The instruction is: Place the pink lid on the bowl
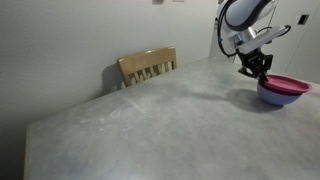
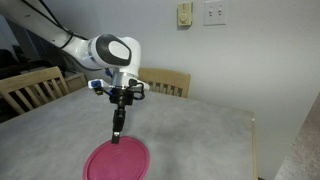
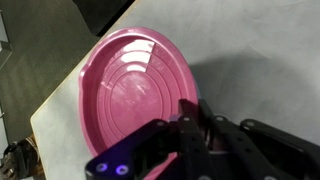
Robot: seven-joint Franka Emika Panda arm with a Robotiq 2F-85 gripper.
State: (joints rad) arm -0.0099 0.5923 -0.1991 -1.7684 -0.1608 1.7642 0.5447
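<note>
The pink lid (image 1: 289,84) lies flat on top of the periwinkle-blue bowl (image 1: 276,98) near a table edge. In an exterior view the lid (image 2: 118,160) covers the bowl completely. In the wrist view the lid (image 3: 130,88) fills the upper left, seen from above. My gripper (image 1: 256,72) is at the lid's rim, with a fingertip on each side of it. Its fingers (image 2: 116,137) point down at a slant, are slightly apart and have the lid's rim between them. In the wrist view the fingertips (image 3: 186,112) sit over the lid's edge.
The grey table (image 1: 150,130) carries only the bowl and lid, which stand close to its edge (image 3: 60,110). A wooden chair (image 1: 148,66) stands behind the table; it also shows in an exterior view (image 2: 168,82), with another chair (image 2: 28,90) at the side.
</note>
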